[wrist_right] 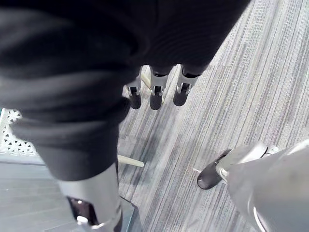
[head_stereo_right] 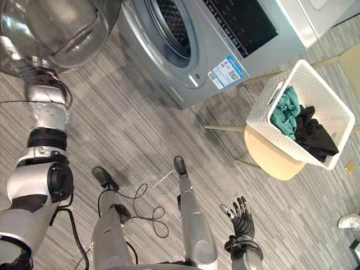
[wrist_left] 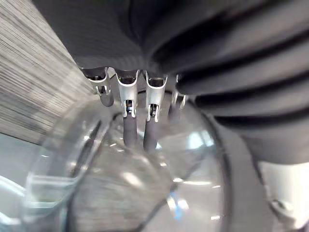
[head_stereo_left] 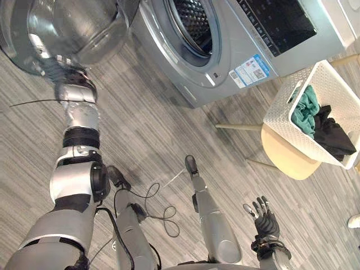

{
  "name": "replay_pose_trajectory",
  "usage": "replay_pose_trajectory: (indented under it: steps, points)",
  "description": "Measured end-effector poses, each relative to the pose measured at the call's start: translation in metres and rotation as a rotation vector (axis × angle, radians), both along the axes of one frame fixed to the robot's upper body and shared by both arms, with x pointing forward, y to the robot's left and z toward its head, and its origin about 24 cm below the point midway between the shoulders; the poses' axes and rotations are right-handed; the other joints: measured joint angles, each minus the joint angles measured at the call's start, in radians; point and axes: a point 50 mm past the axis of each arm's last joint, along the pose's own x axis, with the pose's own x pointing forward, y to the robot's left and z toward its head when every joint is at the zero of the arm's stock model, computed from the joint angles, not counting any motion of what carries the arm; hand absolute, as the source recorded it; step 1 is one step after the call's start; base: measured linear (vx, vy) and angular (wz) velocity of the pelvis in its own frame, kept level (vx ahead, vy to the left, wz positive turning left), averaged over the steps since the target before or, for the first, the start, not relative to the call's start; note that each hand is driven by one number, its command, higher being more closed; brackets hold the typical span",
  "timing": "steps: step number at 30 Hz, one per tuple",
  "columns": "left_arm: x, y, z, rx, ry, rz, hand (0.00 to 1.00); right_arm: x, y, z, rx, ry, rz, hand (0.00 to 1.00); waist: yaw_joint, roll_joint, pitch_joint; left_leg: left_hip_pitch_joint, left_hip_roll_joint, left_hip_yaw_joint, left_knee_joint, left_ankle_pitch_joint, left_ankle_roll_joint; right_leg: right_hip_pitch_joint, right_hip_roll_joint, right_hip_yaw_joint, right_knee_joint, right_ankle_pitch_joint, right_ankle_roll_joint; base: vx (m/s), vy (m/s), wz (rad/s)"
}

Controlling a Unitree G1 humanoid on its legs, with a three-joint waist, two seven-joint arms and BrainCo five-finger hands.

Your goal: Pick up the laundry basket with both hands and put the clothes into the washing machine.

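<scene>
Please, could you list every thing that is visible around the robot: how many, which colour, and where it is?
washing machine: one, silver-grey, in front of the robot, drum open
door: one, clear glass in a grey ring, swung open on the robot's left
label: one, blue and white, on the machine's front
laundry basket: one, white, tilted on the stool to the right of the machine
teal garment: one, in the basket
black garment: one, in the basket beside the teal one
stool: one, light wood, under the basket
shoe: one, white, far right on the floor
floor: grey, striped
left hand: straight fingers against the door's glass
right hand: open, low, holding nothing
</scene>
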Motion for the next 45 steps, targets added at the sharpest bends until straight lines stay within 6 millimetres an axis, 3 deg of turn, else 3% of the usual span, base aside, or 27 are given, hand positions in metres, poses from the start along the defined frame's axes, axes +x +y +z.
replay_pose_trajectory:
  steps: [3, 6, 11, 14, 16, 17, 20, 21, 23, 26, 30, 34, 41, 42, 43, 44, 45]
  points:
    - [-0.008, 0.014, 0.005, -0.026, -0.038, 0.049, 0.0, -0.002, 0.0, -0.003, 0.001, 0.017, 0.001, 0.0, 0.013, 0.003, 0.002, -0.003, -0.003, 0.018, 0.002, 0.013, 0.013, 0.005, -0.005, -0.012, 0.001, -0.001, -0.001, -0.03, -0.016, 0.18]
    - [-0.007, 0.012, -0.017, -0.012, 0.034, 0.041, 0.0, -0.004, 0.0, -0.006, 0.001, 0.031, 0.004, 0.0, 0.022, 0.006, 0.007, 0.022, -0.023, 0.007, 0.007, 0.038, 0.04, 0.038, -0.024, -0.028, 0.019, -0.028, -0.002, 0.02, -0.037, 0.28]
    - [-0.003, -0.018, -0.085, 0.248, 0.292, -0.079, 0.0, 0.006, -0.004, -0.016, -0.014, 0.071, 0.02, 0.0, 0.03, 0.007, 0.008, 0.102, -0.064, -0.019, 0.007, 0.027, 0.054, 0.119, -0.059, -0.062, 0.086, -0.1, 0.0, 0.04, -0.044, 0.34]
    - [-0.016, -0.037, -0.135, 0.433, 0.433, -0.165, 0.0, 0.021, -0.011, -0.018, -0.026, 0.071, 0.012, 0.0, 0.045, 0.014, 0.005, 0.149, -0.089, -0.023, 0.007, 0.017, 0.067, 0.162, -0.078, -0.063, 0.098, -0.119, 0.009, 0.03, -0.027, 0.13]
    - [-0.039, -0.051, -0.187, 0.509, 0.563, -0.244, 0.0, 0.024, -0.017, -0.023, -0.043, 0.1, 0.007, 0.0, 0.053, 0.036, -0.005, 0.191, -0.105, -0.039, 0.007, 0.01, 0.074, 0.213, -0.095, -0.08, 0.11, -0.144, 0.012, 0.08, -0.013, 0.28]
    - [-0.048, -0.053, -0.201, 0.515, 0.598, -0.264, 0.0, 0.023, -0.019, -0.025, -0.048, 0.114, 0.0, 0.0, 0.054, 0.045, -0.012, 0.198, -0.109, -0.042, 0.007, 0.009, 0.074, 0.224, -0.1, -0.087, 0.111, -0.15, 0.012, 0.08, -0.008, 0.3]
    - [-0.111, -0.057, -0.283, 0.478, 0.844, -0.345, 0.0, 0.013, -0.038, -0.043, -0.06, 0.229, -0.063, 0.0, 0.079, 0.097, -0.071, 0.246, -0.134, -0.065, 0.007, 0.004, 0.075, 0.276, -0.124, -0.099, 0.123, -0.179, 0.015, 0.09, -0.01, 0.19]
    - [-0.125, -0.056, -0.298, 0.466, 0.898, -0.36, 0.0, 0.01, -0.043, -0.048, -0.065, 0.26, -0.073, 0.0, 0.08, 0.11, -0.087, 0.251, -0.138, -0.075, 0.007, 0.004, 0.075, 0.287, -0.129, -0.106, 0.122, -0.182, 0.016, 0.1, -0.021, 0.31]
    - [-0.177, -0.053, -0.343, 0.46, 1.123, -0.41, 0.0, -0.002, -0.063, -0.061, -0.081, 0.37, -0.128, 0.0, 0.083, 0.152, -0.132, 0.285, -0.152, -0.125, 0.007, 0.003, 0.074, 0.347, -0.143, -0.138, 0.115, -0.198, 0.017, 0.09, -0.03, 0.4]
    - [-0.226, -0.055, -0.376, 0.444, 1.337, -0.464, 0.0, -0.01, -0.085, -0.067, -0.059, 0.44, -0.24, 0.0, 0.084, 0.189, -0.173, 0.319, -0.157, -0.192, 0.006, -0.023, 0.063, 0.409, -0.147, -0.17, 0.084, -0.198, 0.018, 0.01, -0.008, 0.3]
    - [-0.273, -0.075, -0.402, 0.435, 1.513, -0.604, 0.0, -0.026, -0.089, -0.078, -0.023, 0.536, -0.3, 0.0, 0.085, 0.186, -0.239, 0.358, -0.167, -0.217, 0.0, -0.049, 0.051, 0.476, -0.157, -0.189, 0.049, -0.197, 0.017, -0.02, 0.013, 0.16]
    - [-0.315, -0.091, -0.417, 0.304, 1.616, -0.67, 0.0, -0.037, -0.078, -0.089, 0.012, 0.628, -0.277, 0.0, 0.084, 0.181, -0.312, 0.389, -0.168, -0.219, 0.0, -0.066, 0.044, 0.512, -0.157, -0.185, 0.03, -0.198, 0.014, -0.01, -0.001, -0.02]
    - [-0.347, -0.09, -0.422, 0.194, 1.692, -0.67, 0.0, -0.048, -0.044, -0.103, 0.063, 0.708, -0.149, 0.0, 0.082, 0.18, -0.352, 0.455, -0.149, -0.241, 0.012, -0.103, 0.007, 0.562, -0.13, -0.172, 0.051, -0.22, -0.007, 0.01, -0.032, -0.07]
    - [-0.348, -0.089, -0.422, 0.189, 1.692, -0.664, 0.0, -0.049, -0.038, -0.105, 0.067, 0.715, -0.123, 0.0, 0.082, 0.177, -0.351, 0.441, -0.141, -0.26, 0.041, -0.122, 0.005, 0.561, -0.119, -0.172, 0.056, -0.225, -0.014, 0.01, -0.083, -0.08]
    - [-0.344, -0.088, -0.421, 0.191, 1.682, -0.656, 0.0, -0.048, -0.029, -0.107, 0.062, 0.731, -0.067, 0.0, 0.088, 0.172, -0.347, 0.403, -0.115, -0.282, 0.138, -0.181, 0.007, 0.561, -0.095, -0.159, 0.059, -0.229, -0.028, 0.01, -0.121, -0.33]
    - [-0.343, -0.089, -0.421, 0.181, 1.678, -0.651, 0.0, -0.049, -0.026, -0.108, 0.051, 0.746, -0.035, 0.0, 0.114, 0.173, -0.346, 0.373, -0.099, -0.332, 0.246, -0.232, 0.036, 0.569, -0.071, -0.138, 0.061, -0.228, -0.041, 0.01, -0.069, -0.39]
    - [-0.343, -0.089, -0.421, 0.173, 1.676, -0.647, 0.0, -0.049, -0.025, -0.108, 0.05, 0.747, -0.031, 0.0, 0.12, 0.173, -0.345, 0.371, -0.099, -0.344, 0.267, -0.236, 0.045, 0.572, -0.069, -0.134, 0.061, -0.226, -0.044, 0.04, -0.047, -0.44]
